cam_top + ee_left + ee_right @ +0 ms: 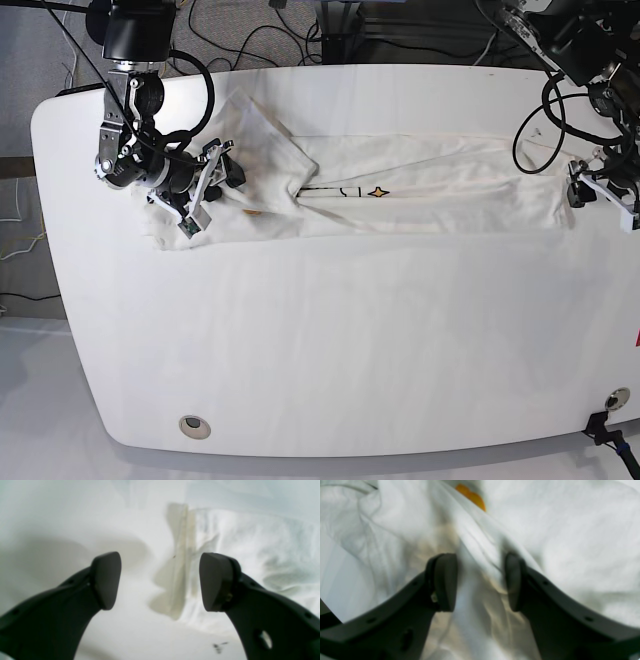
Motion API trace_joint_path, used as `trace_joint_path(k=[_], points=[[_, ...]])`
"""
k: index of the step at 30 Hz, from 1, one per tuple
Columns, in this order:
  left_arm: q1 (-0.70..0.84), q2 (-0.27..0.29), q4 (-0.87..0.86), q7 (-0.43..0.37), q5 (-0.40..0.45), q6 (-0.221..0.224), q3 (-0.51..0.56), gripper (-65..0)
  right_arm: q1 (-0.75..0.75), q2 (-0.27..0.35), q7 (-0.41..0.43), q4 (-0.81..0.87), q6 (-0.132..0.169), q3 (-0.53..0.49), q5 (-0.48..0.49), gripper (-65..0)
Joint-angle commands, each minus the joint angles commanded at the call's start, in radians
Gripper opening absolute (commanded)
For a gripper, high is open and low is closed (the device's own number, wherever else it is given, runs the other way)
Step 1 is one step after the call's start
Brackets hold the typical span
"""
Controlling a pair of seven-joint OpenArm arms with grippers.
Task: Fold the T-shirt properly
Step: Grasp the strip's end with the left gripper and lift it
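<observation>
The white T-shirt (430, 185) lies folded into a long strip across the far half of the table, with a small orange star and part of the print showing near its middle. At the strip's bunched left end, my right gripper (215, 180) stands open astride a raised fold of cloth (480, 555); an orange patch of print (472, 497) shows beyond it. My left gripper (578, 192) hovers at the strip's right end. Its fingers (107, 580) are wide apart and hold nothing, with the shirt's edge (180, 562) on the table below them.
The white table (350, 350) has rounded corners and a round grommet (194, 427) near its front left edge. Cables (250, 30) lie on the floor behind the table. A small dark mark (218, 647) sits on the table surface by the left gripper.
</observation>
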Motion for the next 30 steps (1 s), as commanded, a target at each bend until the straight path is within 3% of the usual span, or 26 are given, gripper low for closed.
trace_joint_path(k=[6,13,17,22,25,30], points=[[-0.005,0.0,-0.117,0.0,-0.021,0.0,0.025,-18.6,0.0,0.0,0.0,0.0,0.0,0.0,0.0,-35.3],[0.015,0.002,-0.124,0.0,-0.021,0.0,0.031,-18.6,0.0,0.0,0.0,0.0,0.0,0.0,0.0,-35.3],[0.04,0.003,-0.124,0.0,-0.021,0.0,0.087,-18.6,0.002,0.0,0.0,0.0,0.0,-0.002,0.0,-35.3],[0.041,0.043,-0.124,0.0,-0.021,0.0,0.104,-18.6,0.002,0.0,0.0,0.0,0.0,-0.002,0.0,-35.3],[0.041,0.044,-0.124,0.0,-0.021,0.0,0.106,-26.4,0.0,0.0,0.0,0.0,0.0,-0.002,0.0,-35.3],[0.037,0.044,-0.124,0.0,-0.021,0.0,0.106,-50.7,0.0,0.0,0.0,0.0,0.0,-0.002,0.0,-35.3]])
